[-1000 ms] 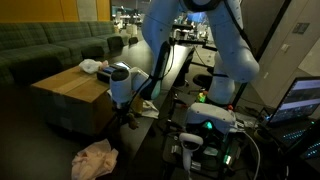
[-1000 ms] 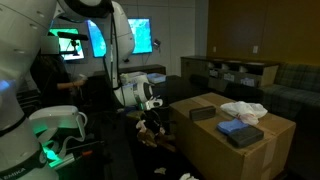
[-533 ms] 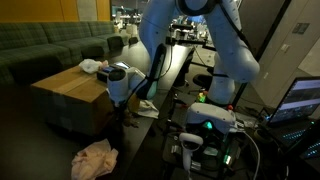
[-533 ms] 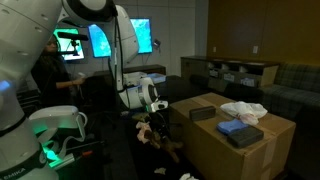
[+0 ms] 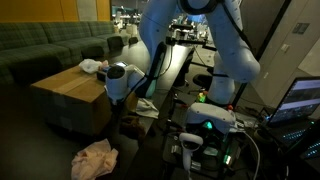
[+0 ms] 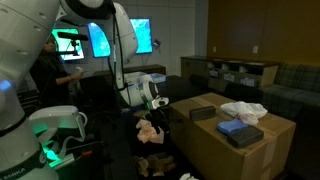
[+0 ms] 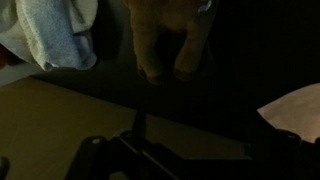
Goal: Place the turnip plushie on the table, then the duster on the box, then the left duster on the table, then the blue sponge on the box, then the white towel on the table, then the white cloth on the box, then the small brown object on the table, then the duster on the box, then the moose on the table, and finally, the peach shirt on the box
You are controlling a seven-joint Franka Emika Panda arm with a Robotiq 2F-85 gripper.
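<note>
The moose [image 7: 165, 40] is a brown plush lying on the black table [image 7: 240, 60], with the white towel [image 7: 50, 30] beside it. In both exterior views my gripper [image 5: 118, 103] [image 6: 157, 108] hangs just above the moose [image 6: 150, 130], open, with nothing in it. The tan box [image 5: 60, 95] [image 6: 225, 145] stands right beside the gripper. A white cloth [image 6: 243, 110], a blue sponge [image 6: 240, 130] and a dark object [image 6: 203, 113] lie on the box. The peach shirt [image 5: 95, 158] lies crumpled low down in front of the box. The wrist view is dim but shows my dark fingers along its bottom edge.
A sofa [image 5: 40, 45] runs behind the box. The robot's base with green lights [image 5: 210, 125] and a laptop [image 5: 300, 100] stand close by. A pale sheet [image 7: 295, 110] lies at the right in the wrist view.
The gripper has opened and let go of the moose, which hung from it a second ago and now rests below it. The gripper has risen slightly.
</note>
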